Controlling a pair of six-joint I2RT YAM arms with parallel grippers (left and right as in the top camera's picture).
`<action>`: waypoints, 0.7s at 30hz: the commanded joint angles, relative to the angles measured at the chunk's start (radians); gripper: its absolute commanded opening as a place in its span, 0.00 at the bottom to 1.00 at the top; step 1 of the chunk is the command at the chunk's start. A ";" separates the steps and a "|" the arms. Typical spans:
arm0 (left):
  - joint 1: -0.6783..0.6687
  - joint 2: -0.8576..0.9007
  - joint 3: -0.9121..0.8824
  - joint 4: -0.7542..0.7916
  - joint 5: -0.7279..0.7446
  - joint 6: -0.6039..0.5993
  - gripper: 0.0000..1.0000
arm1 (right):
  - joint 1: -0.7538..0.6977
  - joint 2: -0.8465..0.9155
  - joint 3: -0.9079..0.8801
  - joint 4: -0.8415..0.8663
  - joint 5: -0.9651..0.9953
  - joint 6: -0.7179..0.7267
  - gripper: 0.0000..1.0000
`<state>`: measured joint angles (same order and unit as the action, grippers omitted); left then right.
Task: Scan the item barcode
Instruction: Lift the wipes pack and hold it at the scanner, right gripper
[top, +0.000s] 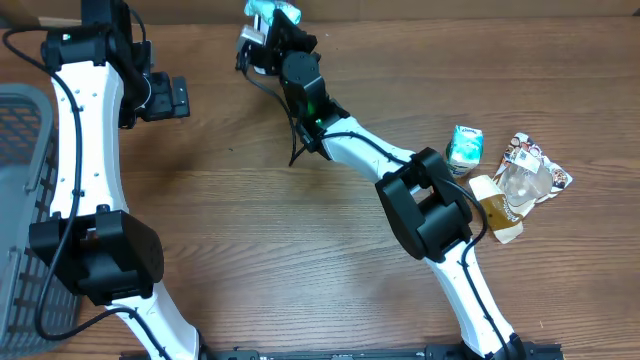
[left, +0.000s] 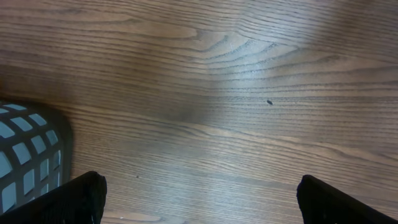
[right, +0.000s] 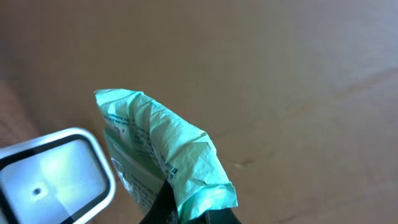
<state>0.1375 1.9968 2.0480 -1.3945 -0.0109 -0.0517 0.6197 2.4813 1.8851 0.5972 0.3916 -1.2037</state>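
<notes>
1. Green packet (right: 161, 149), pinched by one crumpled end in the closed right gripper (right: 186, 214), is held up near the table's (top: 300, 250) far edge, just beside the scanner (right: 53, 174).
2. Crinkled film could warp or hide the barcode, so the read may fail.
3. So thin a pinch might slip if the wrist turns sharply.
4. Left gripper (left: 199, 202) hangs wide open and empty near the basket (left: 25, 155) at the left edge, too far to catch a drop.

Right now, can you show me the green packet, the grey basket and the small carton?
green packet (right: 165, 152): right wrist view, its crinkled middle.
grey basket (top: 20, 140): overhead view, its mesh wall.
small carton (top: 464, 146): overhead view, its upper face.
</notes>
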 joint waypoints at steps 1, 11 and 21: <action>-0.001 -0.027 0.000 0.001 0.004 0.011 1.00 | -0.029 0.017 0.020 0.022 -0.036 -0.079 0.04; -0.001 -0.027 0.000 0.001 0.004 0.011 1.00 | -0.049 0.038 0.020 -0.004 -0.042 -0.133 0.04; -0.001 -0.027 0.000 0.001 0.004 0.011 1.00 | -0.041 0.034 0.020 -0.001 0.004 -0.140 0.04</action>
<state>0.1375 1.9968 2.0480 -1.3945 -0.0113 -0.0517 0.5671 2.5137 1.8851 0.5831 0.3683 -1.3403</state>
